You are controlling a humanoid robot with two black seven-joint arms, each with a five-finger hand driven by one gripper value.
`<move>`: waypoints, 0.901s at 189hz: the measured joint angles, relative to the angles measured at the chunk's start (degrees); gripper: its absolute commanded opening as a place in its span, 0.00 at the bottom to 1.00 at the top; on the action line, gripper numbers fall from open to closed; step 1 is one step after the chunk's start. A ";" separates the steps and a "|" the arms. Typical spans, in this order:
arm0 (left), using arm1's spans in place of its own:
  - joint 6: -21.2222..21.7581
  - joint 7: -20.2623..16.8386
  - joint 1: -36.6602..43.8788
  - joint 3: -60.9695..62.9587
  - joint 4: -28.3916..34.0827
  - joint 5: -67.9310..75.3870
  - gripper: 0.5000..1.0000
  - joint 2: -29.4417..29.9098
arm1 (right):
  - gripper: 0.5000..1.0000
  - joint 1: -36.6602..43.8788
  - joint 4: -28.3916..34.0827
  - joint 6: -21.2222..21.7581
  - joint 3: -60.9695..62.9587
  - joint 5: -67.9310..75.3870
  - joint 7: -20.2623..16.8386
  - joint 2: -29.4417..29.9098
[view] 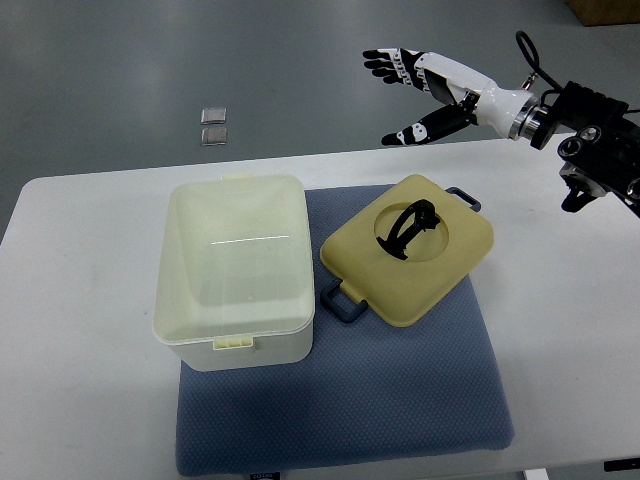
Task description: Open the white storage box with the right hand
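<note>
Reaching out flat and released, right hand [420, 95] with fingers [385, 62] spread and thumb apart below, grasping nothing, held up past the far edge of the white table [70, 300], with its arm entering from the picture's right edge. Open floor beneath and around the fingertips, nothing close to them. Down and nearer from the fingers, a yellow lid [408, 262] with a black handle [405, 228], lying on the blue mat [400, 400], dark blue loop handles showing at two of its corners. Further out to the left of that, white storage box [235, 268], lid on and closed, front clip at its near edge, sitting partly on the mat and partly on the table; contents cannot be made out through the cloudy lid. Clear tabletop left of the box and right of the mat. Out on the floor, far left of the fingers, two small clear squares [213, 125].
</note>
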 measured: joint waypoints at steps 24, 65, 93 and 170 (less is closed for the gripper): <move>0.00 0.00 0.00 0.00 0.00 0.01 1.00 0.00 | 0.85 -2.33 -1.75 -0.89 0.81 11.20 0.00 1.00; 0.00 0.00 0.00 0.00 0.00 0.01 1.00 0.00 | 0.85 -5.39 -6.13 -4.57 2.77 25.43 -0.32 4.66; 0.00 0.00 0.00 0.00 0.00 0.03 1.00 0.00 | 0.85 -7.41 -7.49 -5.22 2.99 31.06 -0.37 6.21; -0.03 0.00 0.00 0.00 0.00 0.02 1.00 0.00 | 0.85 -10.61 -13.65 -8.30 2.91 42.63 -5.10 10.76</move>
